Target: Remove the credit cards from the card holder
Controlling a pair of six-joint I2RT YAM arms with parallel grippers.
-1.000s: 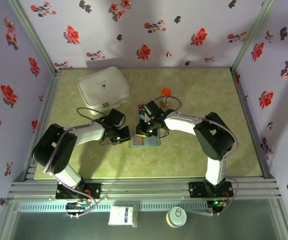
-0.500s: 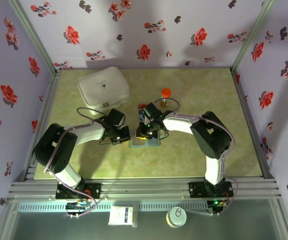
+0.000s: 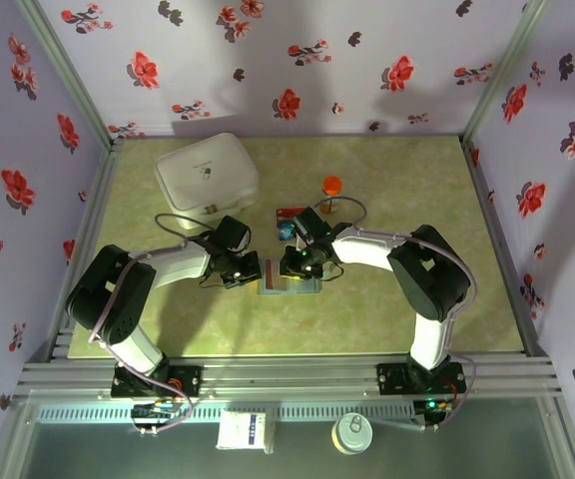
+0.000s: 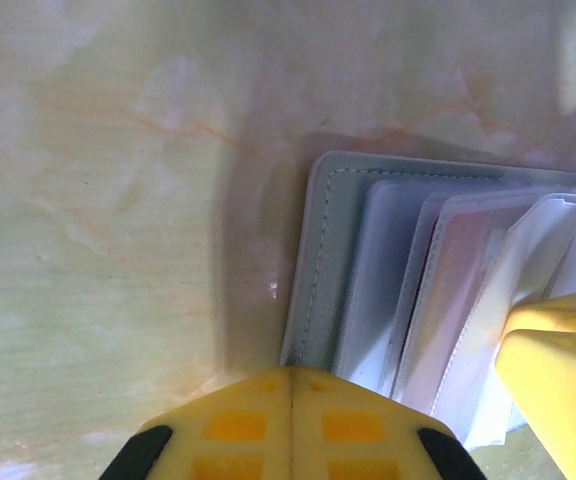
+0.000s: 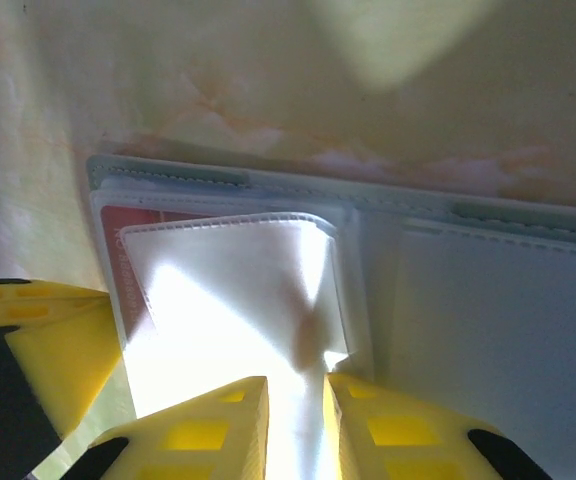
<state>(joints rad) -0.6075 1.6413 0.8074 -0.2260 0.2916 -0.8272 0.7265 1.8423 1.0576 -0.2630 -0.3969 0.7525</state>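
Observation:
The grey-blue card holder [image 3: 289, 285] lies open on the table between the two arms. My left gripper [image 3: 249, 271] is shut, and its tip [image 4: 293, 372] rests on the holder's stitched left edge [image 4: 313, 270]. My right gripper [image 3: 296, 265] is part open at a white pocket flap [image 5: 238, 290] of the holder, its fingers [image 5: 296, 385] a narrow gap apart. A red credit card [image 5: 114, 250] peeks from the pocket under that flap. Another red card [image 3: 289, 212] and a blue-teal card [image 3: 286, 230] lie on the table just behind the holder.
A big white lidded case [image 3: 206, 175] stands at the back left. An orange-capped bottle [image 3: 331, 187] is behind the right gripper. Flowered walls enclose the table on three sides.
My right gripper has drawn slightly toward the near side over the holder, uncovering more of the red card on the table behind. The left arm has stayed put.

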